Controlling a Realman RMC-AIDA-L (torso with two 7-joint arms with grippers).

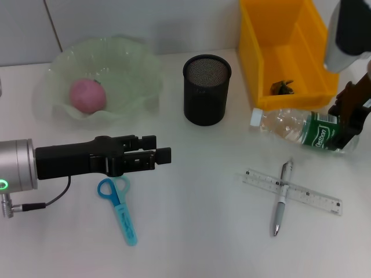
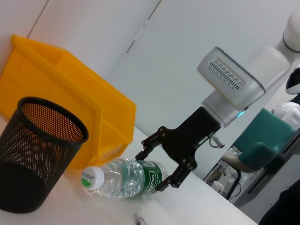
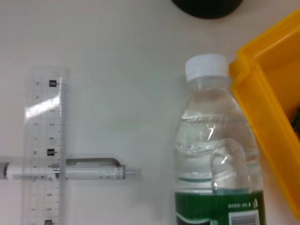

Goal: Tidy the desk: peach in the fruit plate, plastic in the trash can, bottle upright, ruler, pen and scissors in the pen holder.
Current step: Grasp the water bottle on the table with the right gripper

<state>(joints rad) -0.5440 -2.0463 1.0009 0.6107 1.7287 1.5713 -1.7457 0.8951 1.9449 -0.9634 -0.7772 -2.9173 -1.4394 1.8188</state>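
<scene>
Pink peach [image 1: 88, 95], blue scissors [image 1: 120, 208]

peach [image 1: 88, 95]: in fruit plate [image 1: 133, 63], far left
bottle [image 1: 295, 128]: lying before trash can [image 1: 284, 52]
pen [image 1: 281, 197]: apparently across ruler [image 1: 293, 191]

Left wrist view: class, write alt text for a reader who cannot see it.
The right gripper, fingers open, straddles the green-labelled end of a clear plastic bottle lying on its side on the white table. A black mesh pen holder and a yellow plastic bin stand beside it.

My bottle [image 1: 301, 131] lies on its side; pen [image 1: 282, 197] crosses ruler [image 1: 293, 191]; peach [image 1: 88, 95] sits in its plate [image 1: 136, 69]
</scene>
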